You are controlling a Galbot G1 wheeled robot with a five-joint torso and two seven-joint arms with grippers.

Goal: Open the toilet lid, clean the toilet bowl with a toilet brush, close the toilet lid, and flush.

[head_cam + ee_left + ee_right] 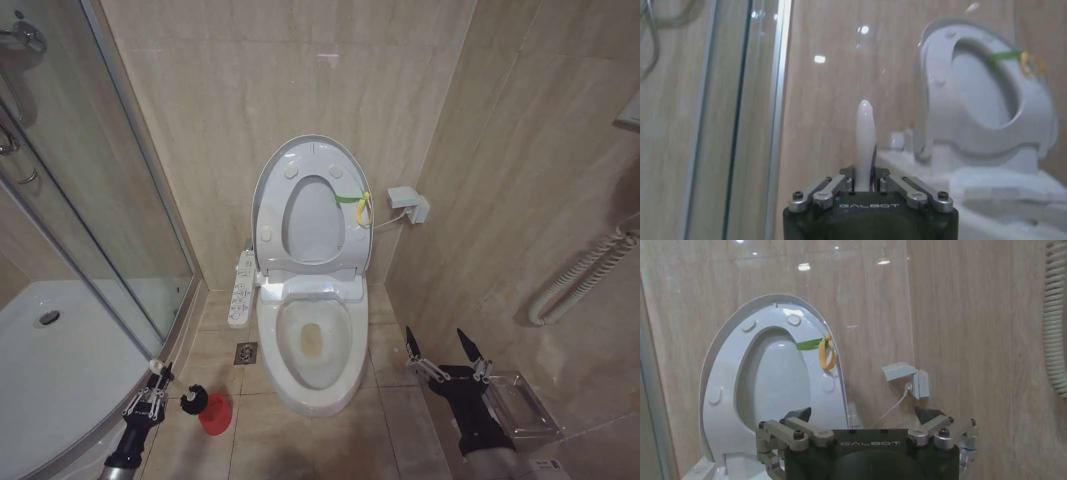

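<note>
The toilet lid (312, 225) stands upright against the back wall with the ring seat raised in front of it; a yellow-green strap (355, 200) hangs at its edge. Below, the toilet bowl (312, 345) is uncovered. My left gripper (150, 395) is low at the left of the bowl, shut on the white stick handle of the toilet brush (865, 135). The dark bristle head (190, 400) is at the mouth of the red cup (214, 414). My right gripper (438, 345) hovers open to the right of the bowl, with nothing between its fingers, facing the raised lid (777, 375).
A glass shower door (110, 200) and white shower tray (60, 370) close off the left. A button panel (241, 288) and floor drain (245, 352) lie left of the bowl. On the right are a wall box (410, 203), a hose (590, 270) and a clear box (520, 405).
</note>
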